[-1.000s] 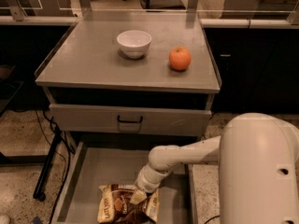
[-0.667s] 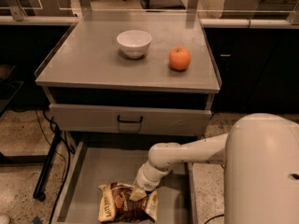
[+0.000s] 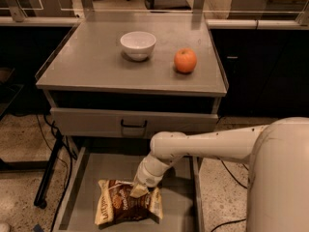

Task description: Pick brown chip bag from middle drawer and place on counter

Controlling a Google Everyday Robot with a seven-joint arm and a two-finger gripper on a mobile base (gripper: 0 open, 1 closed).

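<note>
The brown chip bag (image 3: 126,203) hangs from my gripper over the open middle drawer (image 3: 181,197), near its front, dark brown with tan edges. My gripper (image 3: 139,190) reaches down from the white arm (image 3: 203,146) and is shut on the bag's upper right edge. The whole bag is raised in the grip. The counter (image 3: 96,66) is the grey cabinet top above the drawers, and nothing of the bag is on it.
A white bowl (image 3: 138,44) and an orange fruit (image 3: 185,61) stand on the counter. A closed grey drawer front with a black handle (image 3: 133,125) sits above the open drawer. My white body (image 3: 282,178) fills the right side. Cables and a stand leg lie left of the drawer.
The gripper has shifted slightly left and up, and the chip bag has moved up with it, away from the drawer's front.
</note>
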